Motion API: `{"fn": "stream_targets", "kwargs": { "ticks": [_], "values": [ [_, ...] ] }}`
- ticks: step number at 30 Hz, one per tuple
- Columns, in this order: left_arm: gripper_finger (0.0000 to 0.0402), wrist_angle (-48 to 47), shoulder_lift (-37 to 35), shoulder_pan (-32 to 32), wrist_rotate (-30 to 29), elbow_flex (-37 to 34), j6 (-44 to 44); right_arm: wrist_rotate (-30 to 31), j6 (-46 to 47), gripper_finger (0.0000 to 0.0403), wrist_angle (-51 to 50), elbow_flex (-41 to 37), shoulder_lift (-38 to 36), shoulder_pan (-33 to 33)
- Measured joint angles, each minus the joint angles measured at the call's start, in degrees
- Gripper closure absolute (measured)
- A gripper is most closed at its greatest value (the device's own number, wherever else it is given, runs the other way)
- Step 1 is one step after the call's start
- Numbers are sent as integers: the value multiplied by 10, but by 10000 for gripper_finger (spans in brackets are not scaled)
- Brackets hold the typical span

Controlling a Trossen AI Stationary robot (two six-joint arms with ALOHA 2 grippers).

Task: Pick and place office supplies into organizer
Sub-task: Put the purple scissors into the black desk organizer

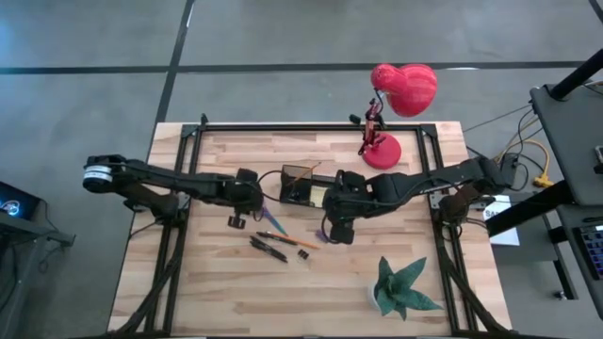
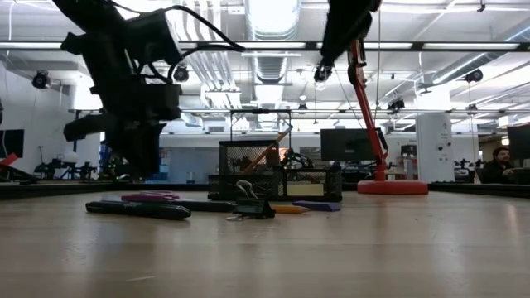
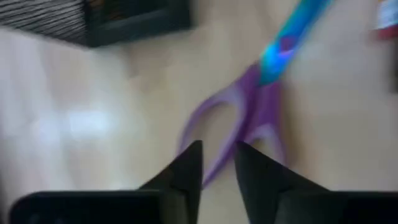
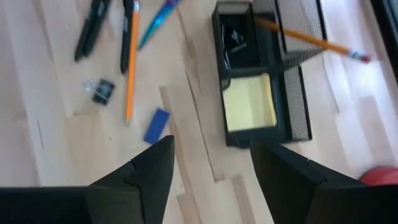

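Note:
The purple-handled scissors (image 3: pixel 245 115) lie flat on the table with their blue blade (image 3: pixel 292 31) pointing away from me; they also show in the high view (image 1: pixel 268 214). My left gripper (image 3: pixel 217 165) hovers just above the handle loops, fingers a narrow gap apart. The black organizer (image 4: pixel 261 81) holds a yellow sticky-note pad (image 4: pixel 249 102), a dark clip and an orange pencil (image 4: pixel 311 38) leaning in its mesh cup. My right gripper (image 4: pixel 211 155) hangs open above the table beside the organizer. Dark pens (image 4: pixel 93 25), an orange pencil (image 4: pixel 130 62) and a binder clip (image 4: pixel 102 90) lie on the wood.
A small blue block (image 4: pixel 157 126) lies near my right gripper. The red desk lamp (image 1: pixel 396 94) stands at the far right, its base (image 1: pixel 382 151) close behind the organizer. A green paper plant (image 1: pixel 400 287) sits near the right front corner. Bare wood lies at the near left.

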Motion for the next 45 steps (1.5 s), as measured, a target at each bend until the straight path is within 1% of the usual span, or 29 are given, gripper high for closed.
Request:
{"fn": "stream_targets", "kwargs": {
  "ticks": [3, 4, 6, 9, 16, 17, 19, 22, 24, 28, 32, 38, 41, 45],
  "values": [
    [281, 0, 1, 0, -58, 3, 47, -1, -2, 200, 2, -20, -5, 0],
    [271, 0, 1, 0, -70, 3, 55, -1, -4, 200, 4, -23, -6, 0],
    [256, 10, 1, -1, -76, 4, 76, 0, -20, 199, 5, -24, -7, 0],
    [247, 45, 1, -2, -81, 6, 95, 0, -49, 199, 20, -25, -7, -1],
    [245, 45, -1, -7, -82, 6, 96, 1, -70, 199, 28, -26, -7, -10],
    [245, 47, -1, -7, -75, 5, 96, 2, -70, 199, 29, -26, -7, -11],
    [245, 48, -1, -7, -38, 5, 96, 2, -67, 199, 28, -26, -7, -11],
    [245, 12, 5, -7, 28, 5, 97, 2, -66, 199, 28, -26, -7, -10],
    [245, -8, 9, -7, 49, 1, 97, 2, -63, 199, 28, -26, -7, -10],
    [245, -2, 16, -3, 61, -7, 97, 2, -60, 199, 28, -28, -7, -10],
    [245, 20, 38, 9, 68, -12, 102, 2, -60, 199, 29, -34, -7, -10],
    [245, 30, 82, 49, 78, 4, 159, 1, -42, 199, 29, -52, -7, -10],
    [245, 20, 88, 69, 85, 20, 161, 0, -35, 199, 30, -59, -7, -10],
    [245, -34, 78, 84, 101, 51, 161, 0, -34, 199, 30, -61, -7, -10]
  ]
}}
